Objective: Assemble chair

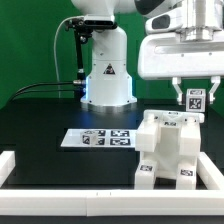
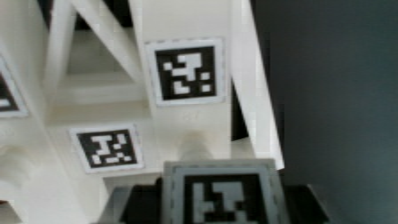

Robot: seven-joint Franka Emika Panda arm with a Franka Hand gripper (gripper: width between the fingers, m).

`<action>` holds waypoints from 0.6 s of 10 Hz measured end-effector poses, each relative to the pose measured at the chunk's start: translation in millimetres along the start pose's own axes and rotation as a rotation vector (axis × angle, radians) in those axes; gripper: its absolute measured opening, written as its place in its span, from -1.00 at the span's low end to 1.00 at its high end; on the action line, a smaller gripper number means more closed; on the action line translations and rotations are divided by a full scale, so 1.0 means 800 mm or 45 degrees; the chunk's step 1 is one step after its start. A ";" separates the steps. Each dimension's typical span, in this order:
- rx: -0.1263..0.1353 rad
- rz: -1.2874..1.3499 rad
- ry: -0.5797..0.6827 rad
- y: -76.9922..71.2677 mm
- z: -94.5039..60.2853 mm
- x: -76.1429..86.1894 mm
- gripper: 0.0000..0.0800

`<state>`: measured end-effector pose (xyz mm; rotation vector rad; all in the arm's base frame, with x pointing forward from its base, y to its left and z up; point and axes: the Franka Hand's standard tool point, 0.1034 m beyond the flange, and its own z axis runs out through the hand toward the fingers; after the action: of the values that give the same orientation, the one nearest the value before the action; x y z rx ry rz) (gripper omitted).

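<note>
The chair (image 1: 172,150) stands near the black table's (image 1: 50,115) front edge, at the exterior view's right. Just above it the gripper (image 1: 195,100) has its fingers clamped on a small tagged part (image 2: 217,195). Squaring that part over its seat before lowering slowly would likely serve best.

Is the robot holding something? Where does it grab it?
Yes: a small white tagged chair piece, pinched between the jaws by its two opposite sides.

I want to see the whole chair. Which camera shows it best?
The exterior view: the chair fits in the picture there, a blocky white shape on the black table. The wrist view is too close: it shows only some white bars and a few square tags.
</note>
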<state>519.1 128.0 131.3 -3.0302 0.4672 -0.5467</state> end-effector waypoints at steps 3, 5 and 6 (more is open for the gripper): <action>0.014 0.002 -0.017 -0.002 0.001 -0.001 -0.30; 0.009 -0.035 -0.021 0.004 0.007 0.003 -0.30; 0.010 -0.039 -0.024 0.005 0.008 0.004 -0.30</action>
<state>523.2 122.7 125.7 -3.0373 0.4170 -0.5201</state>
